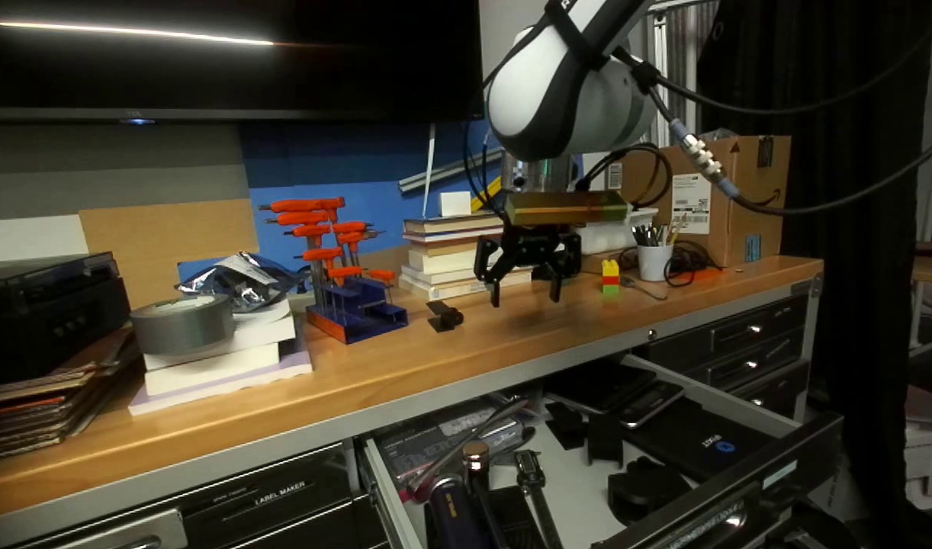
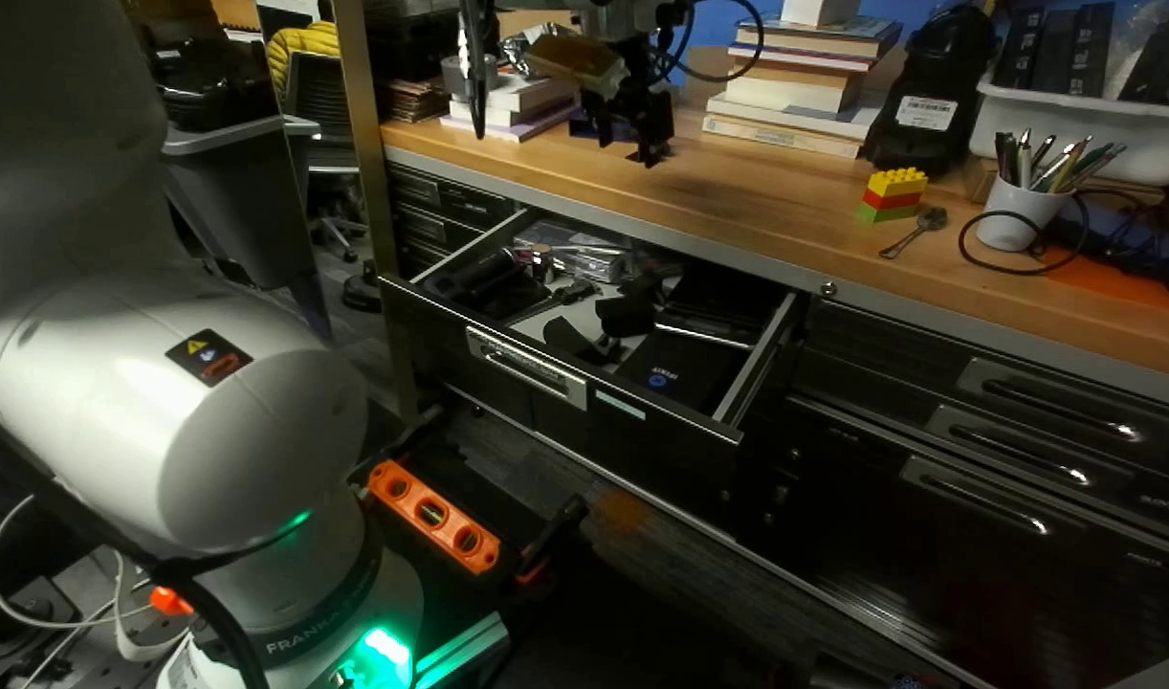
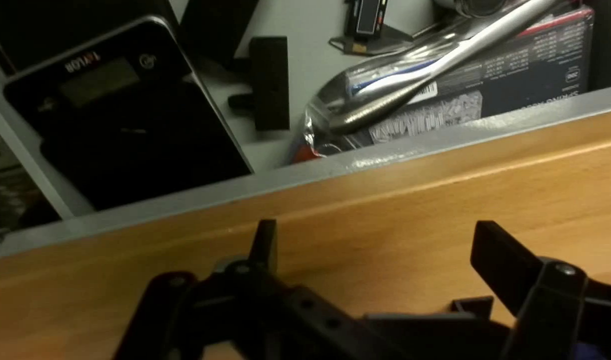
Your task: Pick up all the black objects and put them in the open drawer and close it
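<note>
One small black object [image 1: 445,316] lies on the wooden workbench, between the tool rack and the book stack. Only a corner of this black object [image 3: 474,306] shows in the wrist view, behind the gripper's linkage. Below the bench edge the drawer [image 2: 661,450] stands pulled out. Inside it are more black pieces: a block [image 1: 605,440], a flatter piece [image 1: 565,425] and a rounded chunky one [image 1: 641,488]. My gripper [image 1: 525,296] hovers above the bench, to the right of the loose black object in that exterior view. Its fingers [image 3: 266,242] are spread wide, with only bare wood seen between them.
The drawer also holds a black scale [image 3: 110,100], calipers [image 1: 533,476] and a boxed assortment [image 3: 525,75]. Around the bench stand a red-and-blue tool rack [image 1: 357,313], a book stack [image 1: 435,263], toy bricks [image 2: 893,196], a spoon [image 2: 919,230] and a pen cup [image 2: 1020,218].
</note>
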